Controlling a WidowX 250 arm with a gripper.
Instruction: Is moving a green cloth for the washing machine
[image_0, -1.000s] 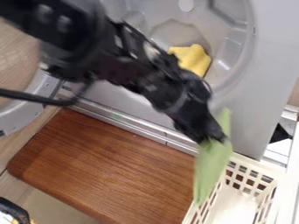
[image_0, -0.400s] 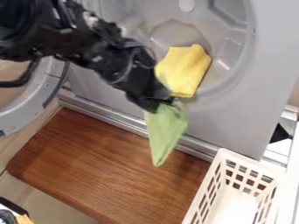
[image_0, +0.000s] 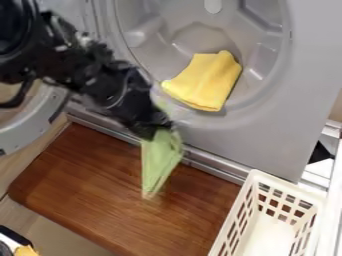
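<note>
Washing machine (image_0: 267, 135): grey front and round drum opening are seen behind the hand, stretched above it and to its right. Wooden surface (image_0: 100, 200): placed below the hand, mostly down-left, with its far edge run along the base of the machine. Robot arm (image_0: 80, 70): black, extended into view from up-left of the hand. Round door (image_0: 20, 135): swung open, left of the hand, partly covered by the arm. Basket (image_0: 244, 197): off-white, slotted plastic, located well apart from the hand, down-right. Yellow cloth (image_0: 208, 82): laid folded over the lower lip of the drum opening, up-right of the hand, near it. Green cloth (image_0: 160, 157): held by its upper part, hung straight down from the hand and narrowed toward the bottom, over the wooden surface; contact with the wood can't be told. Hand (image_0: 160, 131): clamped on the green cloth, pointed down-right, tips partly blurred.
</note>
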